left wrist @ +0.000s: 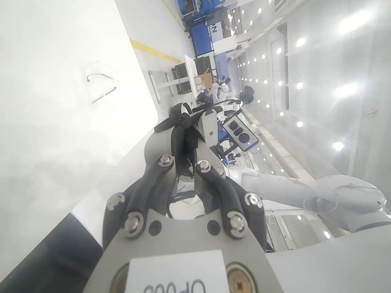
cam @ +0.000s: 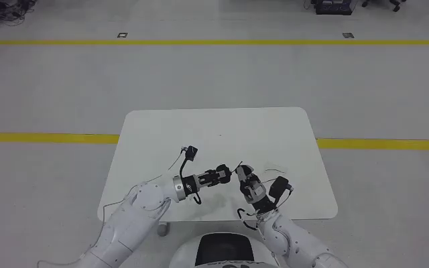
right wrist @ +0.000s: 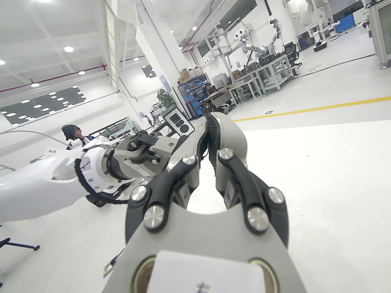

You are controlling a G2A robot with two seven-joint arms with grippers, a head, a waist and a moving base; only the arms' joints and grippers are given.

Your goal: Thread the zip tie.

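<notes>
A thin black zip tie is held above the front middle of the white table, between my two grippers. My left gripper is shut on it from the left. In the left wrist view its black strap runs between the closed fingers. My right gripper meets it tip to tip from the right. Its fingers are pressed together, with a dark sliver of the tie at their tips. The left gripper sits just beyond them.
Two loose zip ties lie on the table farther out; one lies just right of the right gripper. The table's front edge runs close under both arms. Bare tabletop stretches toward the far side.
</notes>
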